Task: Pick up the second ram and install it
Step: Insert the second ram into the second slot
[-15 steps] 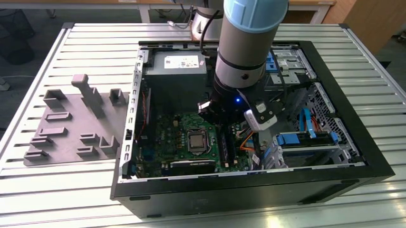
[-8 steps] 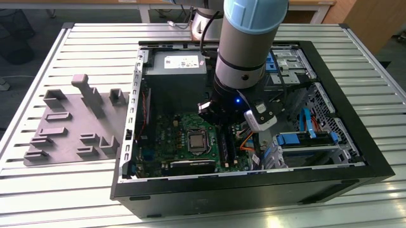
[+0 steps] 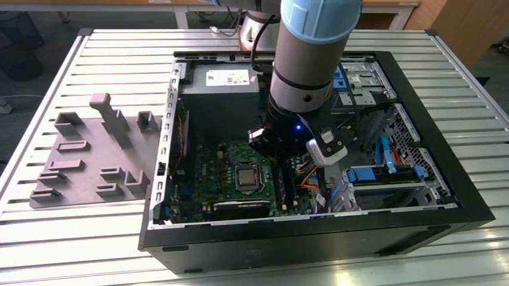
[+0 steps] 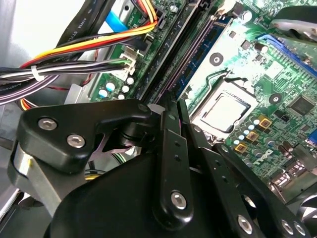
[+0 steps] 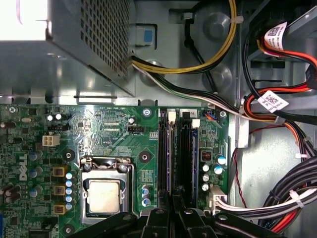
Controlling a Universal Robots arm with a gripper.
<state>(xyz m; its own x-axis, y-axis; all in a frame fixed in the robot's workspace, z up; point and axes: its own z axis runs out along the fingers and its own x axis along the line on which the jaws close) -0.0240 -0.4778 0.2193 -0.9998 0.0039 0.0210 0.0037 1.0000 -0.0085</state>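
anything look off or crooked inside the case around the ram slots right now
Nothing stands out. In the first wrist view the ram slots run straight and parallel beside the CPU socket, with the gripper directly over them. The cable bundle stays off the motherboard. No damage or loose parts show.

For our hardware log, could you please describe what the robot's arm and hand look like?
The arm is a thick grey cylinder with a pale blue cap at its joint and a small blue light near the wrist, where a white and black camera is mounted. The hand is matte black, built of linked bars fastened with silver screws.
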